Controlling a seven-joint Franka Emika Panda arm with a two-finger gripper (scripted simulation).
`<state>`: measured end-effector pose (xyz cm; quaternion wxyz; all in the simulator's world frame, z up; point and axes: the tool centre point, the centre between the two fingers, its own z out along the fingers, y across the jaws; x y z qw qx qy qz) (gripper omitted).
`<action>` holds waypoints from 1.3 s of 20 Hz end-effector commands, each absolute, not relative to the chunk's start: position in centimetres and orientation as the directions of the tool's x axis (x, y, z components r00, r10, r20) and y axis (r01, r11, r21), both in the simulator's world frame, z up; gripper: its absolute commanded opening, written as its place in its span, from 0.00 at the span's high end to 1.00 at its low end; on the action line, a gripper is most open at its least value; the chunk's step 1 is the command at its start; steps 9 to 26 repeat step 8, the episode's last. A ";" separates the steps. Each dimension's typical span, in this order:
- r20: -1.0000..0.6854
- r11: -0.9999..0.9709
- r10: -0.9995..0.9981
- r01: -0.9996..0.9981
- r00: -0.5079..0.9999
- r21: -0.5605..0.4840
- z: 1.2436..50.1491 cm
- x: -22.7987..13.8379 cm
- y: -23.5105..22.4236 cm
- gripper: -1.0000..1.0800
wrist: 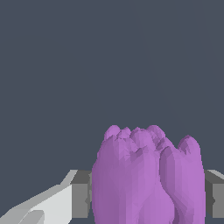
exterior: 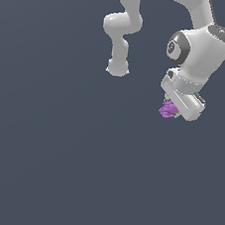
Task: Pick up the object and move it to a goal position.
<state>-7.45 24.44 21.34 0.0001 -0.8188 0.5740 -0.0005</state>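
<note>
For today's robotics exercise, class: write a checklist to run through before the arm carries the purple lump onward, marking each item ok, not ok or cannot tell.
1. Purple lump sits between the claw fingers: ok, a grey pad flanks each side.
2. Pads touch the lump: ok, no visible gap in the wrist view.
3. Lump lifted clear of the floor: cannot tell, no shadow or contact is visible.
4. Path free of obstacles: ok, only plain grey floor shows.
5. Goal position located: cannot tell, no marker shows.
</note>
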 end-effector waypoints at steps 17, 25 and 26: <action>0.000 -0.340 -0.941 -0.941 0.340 0.000 21.6 -7.4 25.0 1.00; 0.000 -0.340 -0.941 -0.941 0.340 0.000 21.6 -7.4 25.0 1.00; 0.000 -0.340 -0.941 -0.941 0.340 0.000 21.6 -7.4 25.0 1.00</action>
